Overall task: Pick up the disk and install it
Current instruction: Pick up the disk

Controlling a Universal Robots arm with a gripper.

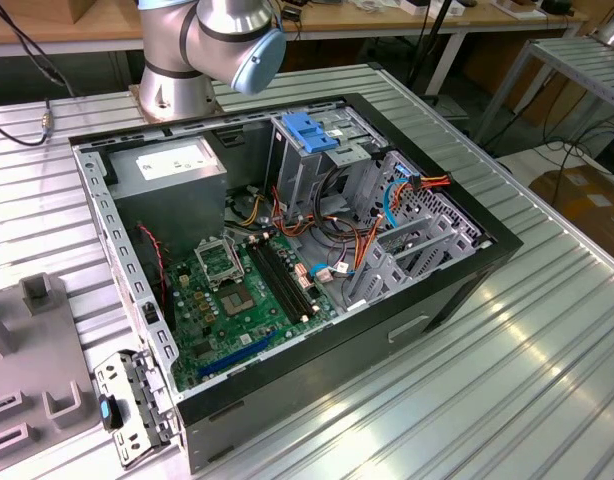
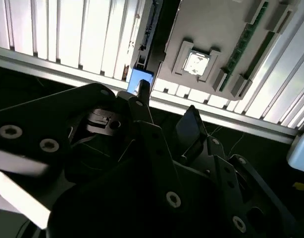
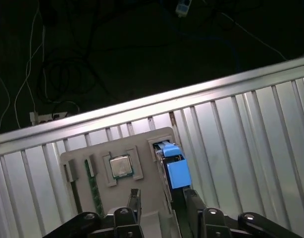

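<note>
Now the open pincer (image 3: 163,199) hangs over the disk (image 3: 176,171), standing on edge in a grey tray (image 3: 142,140). Stiff, weighty, probably slick: best gripped across its flat sides.

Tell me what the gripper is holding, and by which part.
Nothing: the open gripper hovers clear of the flat disk with blue plastic side rails, which stands on edge in the grey tray.
</note>
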